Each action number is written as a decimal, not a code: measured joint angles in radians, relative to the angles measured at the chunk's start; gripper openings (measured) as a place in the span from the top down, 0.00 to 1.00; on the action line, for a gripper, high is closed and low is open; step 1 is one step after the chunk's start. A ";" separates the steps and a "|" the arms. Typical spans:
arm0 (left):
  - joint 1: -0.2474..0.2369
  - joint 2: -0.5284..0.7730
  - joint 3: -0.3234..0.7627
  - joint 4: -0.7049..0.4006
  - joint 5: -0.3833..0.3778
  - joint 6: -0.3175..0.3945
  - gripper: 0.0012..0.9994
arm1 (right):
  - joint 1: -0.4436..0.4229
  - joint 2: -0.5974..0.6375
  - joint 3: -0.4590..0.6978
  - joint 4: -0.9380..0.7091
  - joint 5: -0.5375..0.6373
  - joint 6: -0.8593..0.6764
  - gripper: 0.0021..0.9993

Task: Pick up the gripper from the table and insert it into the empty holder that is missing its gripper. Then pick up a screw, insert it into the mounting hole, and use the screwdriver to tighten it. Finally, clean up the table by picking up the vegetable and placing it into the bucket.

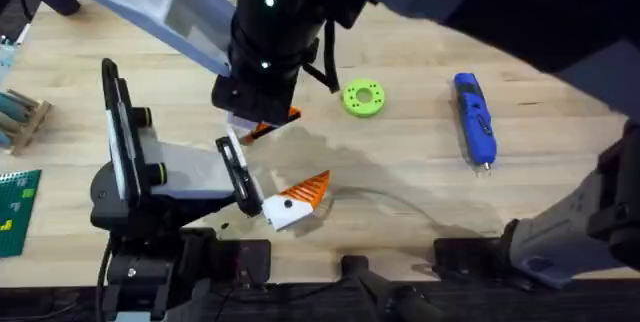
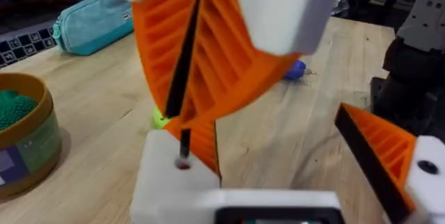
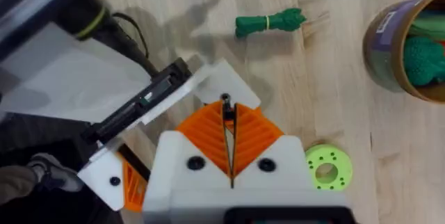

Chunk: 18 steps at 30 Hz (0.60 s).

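Overhead, we see the right gripper (image 1: 258,114) hanging over the white-and-orange ribbed gripper (image 1: 262,130) at the short black bracket holder (image 1: 238,174); in the left wrist view, a thin black screw (image 2: 184,92) stands upright, its tip at the gripper's mounting hole (image 2: 182,163); in the right wrist view, the jaws are clenched on that screw, with the green vegetable (image 3: 268,22) and the round ochre bucket (image 3: 410,50) well apart on the desk (image 3: 313,113).

No text, brand, number or sign can be read anywhere. The bucket (image 2: 24,140) carries a pale label band with a purple patch, but whatever is printed on it is too blurred to make out.
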 joint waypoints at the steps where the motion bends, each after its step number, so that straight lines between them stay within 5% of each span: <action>1: 0.000 0.000 0.000 0.000 0.000 0.000 0.01 | 0.000 0.002 0.000 0.000 0.000 0.000 1.00; 18: 0.000 0.000 0.000 0.000 0.000 0.000 0.01 | 0.000 0.011 0.000 0.003 0.000 0.000 1.00</action>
